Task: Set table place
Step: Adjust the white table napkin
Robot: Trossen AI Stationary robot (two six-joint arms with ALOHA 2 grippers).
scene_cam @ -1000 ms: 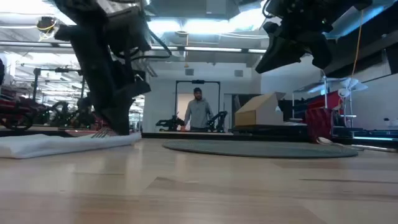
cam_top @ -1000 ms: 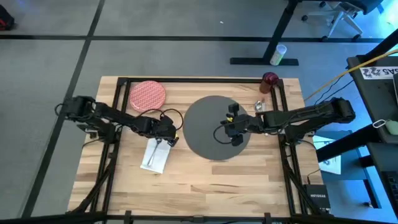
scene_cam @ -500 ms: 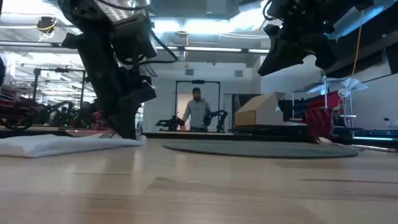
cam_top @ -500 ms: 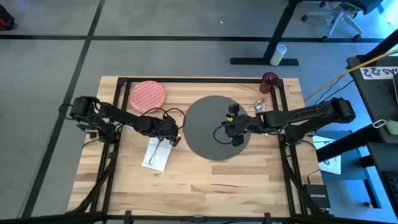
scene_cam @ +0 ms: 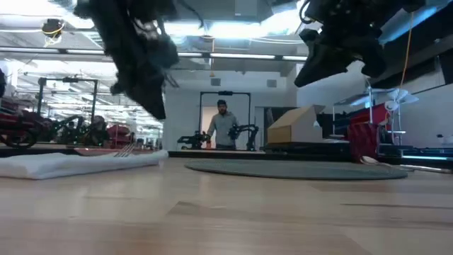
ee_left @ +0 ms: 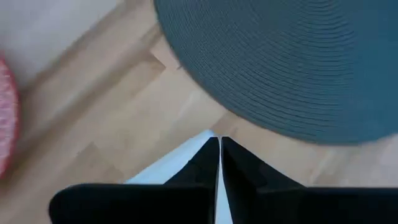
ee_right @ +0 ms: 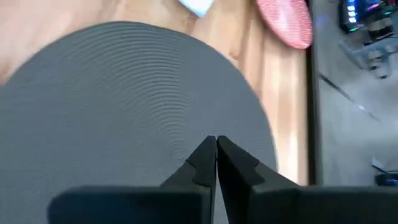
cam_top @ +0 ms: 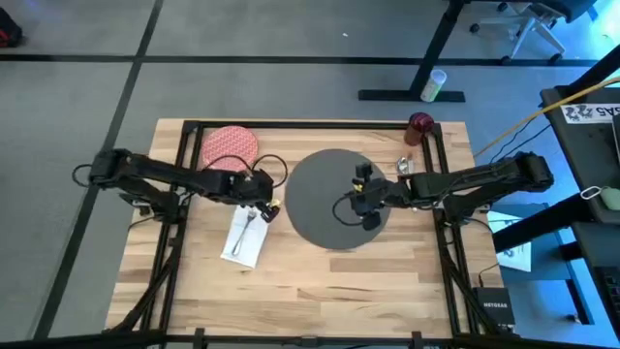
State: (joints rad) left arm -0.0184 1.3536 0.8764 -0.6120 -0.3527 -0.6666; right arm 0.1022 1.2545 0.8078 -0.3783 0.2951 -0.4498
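On the wooden table (cam_top: 320,281), the dark grey round mat (cam_top: 320,194) lies near the centre. White napkin (cam_top: 244,238) lies flat to the left of the mat, apart from it, with the silver fork (cam_top: 247,228) resting on top, tines toward the far edge in the low view. Red patterned plate (cam_top: 230,146) sits at the far left corner area, well apart from the mat. Small dark red cup (cam_top: 420,122) stands at the far right corner, next to the black frame. A small silver utensil (cam_top: 404,166) lies on the wood just right of the mat; type cannot be told.

Left gripper (cam_top: 263,197) hangs above the table between the plate and the napkin, just beyond the fork's far end. Left wrist view: fingers (ee_left: 205,165) pressed together, nothing between them; napkin corner visible beneath, mat edge ahead. Low view shows this gripper raised clear of the napkin and fork.

Right gripper (cam_top: 356,202) hovers over the right half of the mat. Right wrist view: fingers (ee_right: 205,163) together, holding nothing, mat filling the view below, plate and napkin beyond its far edge.

A person (scene_cam: 225,127) stands in the room behind the table, seen in the low view.
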